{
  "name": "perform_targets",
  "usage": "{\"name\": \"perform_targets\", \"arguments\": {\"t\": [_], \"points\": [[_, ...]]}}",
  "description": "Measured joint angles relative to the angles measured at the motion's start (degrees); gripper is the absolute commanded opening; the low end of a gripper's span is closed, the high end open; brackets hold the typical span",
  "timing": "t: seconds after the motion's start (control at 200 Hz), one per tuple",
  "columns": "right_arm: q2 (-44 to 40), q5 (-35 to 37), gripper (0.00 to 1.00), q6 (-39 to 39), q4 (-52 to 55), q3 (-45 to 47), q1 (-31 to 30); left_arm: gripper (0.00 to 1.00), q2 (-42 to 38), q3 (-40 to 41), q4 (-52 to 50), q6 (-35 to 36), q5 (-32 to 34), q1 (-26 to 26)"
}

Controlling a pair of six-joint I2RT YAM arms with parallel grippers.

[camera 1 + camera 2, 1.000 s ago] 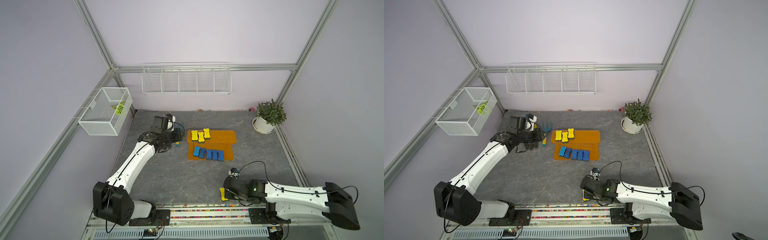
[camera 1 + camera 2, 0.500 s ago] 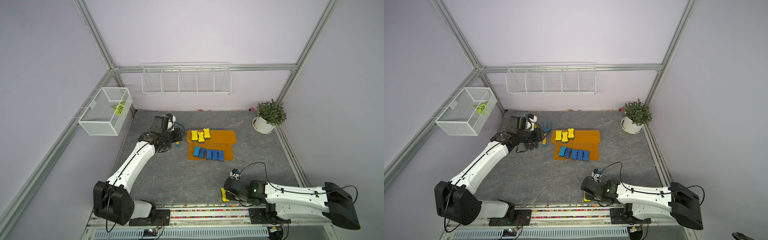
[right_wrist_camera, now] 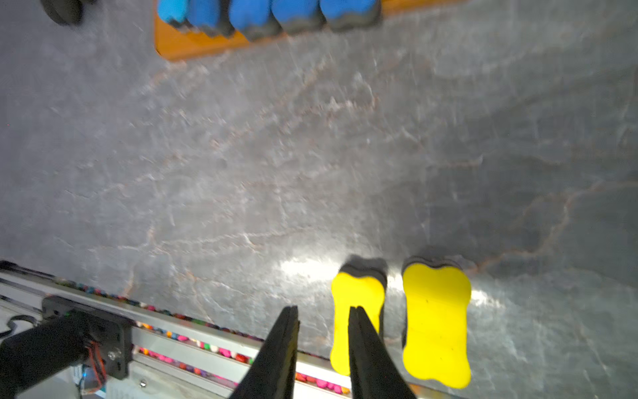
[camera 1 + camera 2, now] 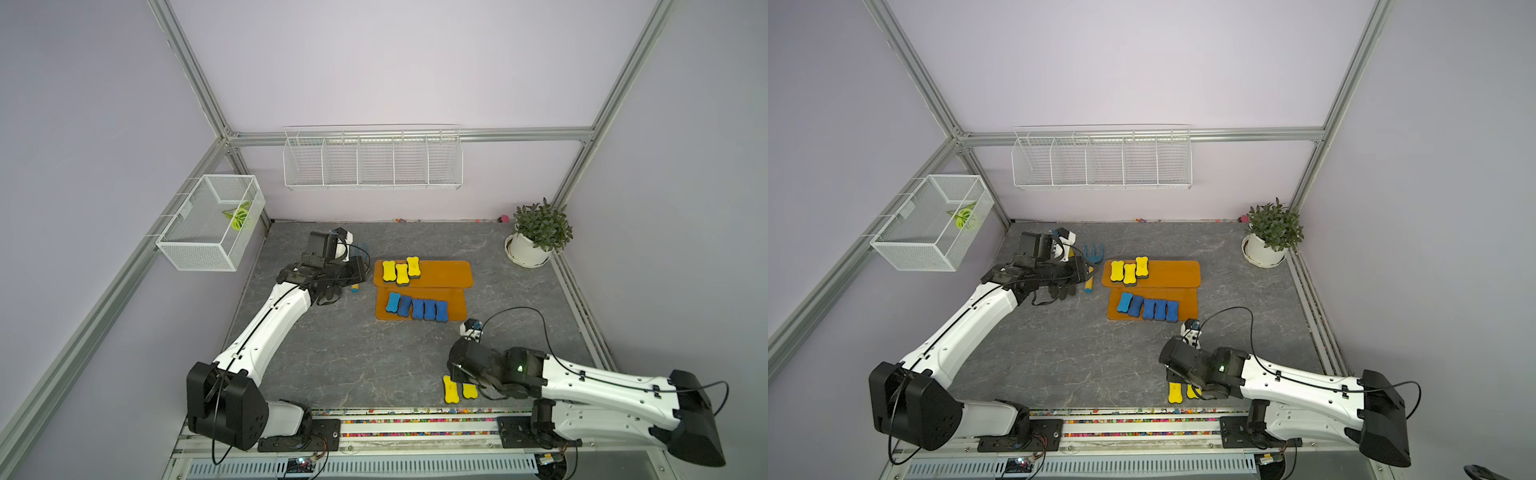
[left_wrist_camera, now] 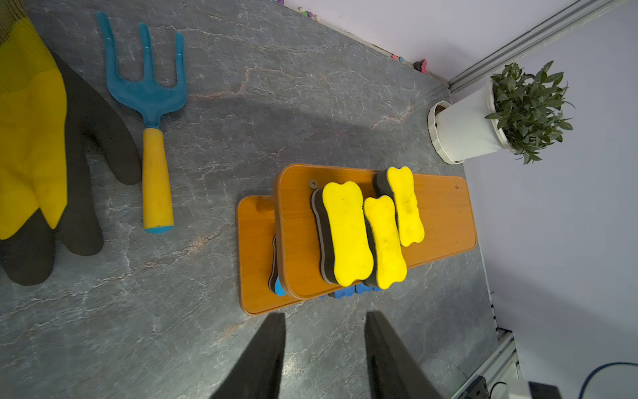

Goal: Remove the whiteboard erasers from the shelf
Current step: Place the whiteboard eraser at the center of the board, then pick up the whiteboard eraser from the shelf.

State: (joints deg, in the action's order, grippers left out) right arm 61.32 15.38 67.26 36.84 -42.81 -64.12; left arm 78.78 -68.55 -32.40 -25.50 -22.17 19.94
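Observation:
The orange-brown shelf (image 4: 451, 272) stands mid-table. Three yellow whiteboard erasers (image 4: 401, 270) lie on its upper tier, and several blue ones (image 4: 417, 308) sit in a row on the lower tier. Two more yellow erasers (image 3: 436, 317) lie flat side by side on the table by the front rail. My right gripper (image 3: 322, 311) hovers over them, open and empty; one finger overlaps the nearer eraser (image 3: 359, 293). Off the shelf's left end, my left gripper (image 5: 326, 317) is open with only bare table between its fingers.
A yellow-and-black glove (image 5: 31, 138) and a blue hand rake (image 5: 152, 103) lie left of the shelf, under my left arm. A potted plant (image 4: 536, 237) stands at the back right. A white wire rack (image 4: 372, 160) and a mesh basket (image 4: 212, 220) hang on the walls.
My right gripper has opened and let go of a yellow eraser, which now lies flat beside the other one near the front rail. The left arm has not moved.

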Motion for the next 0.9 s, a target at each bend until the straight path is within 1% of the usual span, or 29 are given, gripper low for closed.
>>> {"name": "perform_targets", "arguments": {"t": [0.155, 0.3, 0.41, 0.54, 0.67, 0.775, 0.9], "points": [[5.51, -2.58, 0.32, -9.09, -0.81, -8.87, 8.94, 0.4, 0.76, 0.0, -0.04, -0.76, -0.63, 0.28], [12.55, -8.59, 0.31, -18.23, -1.64, -18.53, 18.21, 0.39, 1.73, -0.26, -0.17, -0.81, -0.59, 0.33], [19.08, -12.48, 0.31, -24.0, -2.08, -26.73, 23.12, 0.38, 3.41, -1.77, -0.96, -0.79, -0.57, 0.33], [27.26, -16.55, 0.31, -28.79, -2.36, -36.04, 26.86, 0.39, 5.88, -4.22, -1.97, -0.76, -0.33, 0.33], [34.47, -20.15, 0.31, -31.85, -1.99, -43.78, 29.57, 0.39, 6.43, -4.33, -2.27, -0.76, -0.17, 0.33], [38.84, -22.82, 0.31, -33.48, -1.42, -48.26, 31.12, 0.4, 6.73, -4.33, -2.27, -0.76, -0.07, 0.33], [41.9, -25.33, 0.31, -34.18, -1.25, -50.86, 32.33, 0.4, 7.02, -4.33, -2.27, -0.76, 0.48, 0.33]]}}
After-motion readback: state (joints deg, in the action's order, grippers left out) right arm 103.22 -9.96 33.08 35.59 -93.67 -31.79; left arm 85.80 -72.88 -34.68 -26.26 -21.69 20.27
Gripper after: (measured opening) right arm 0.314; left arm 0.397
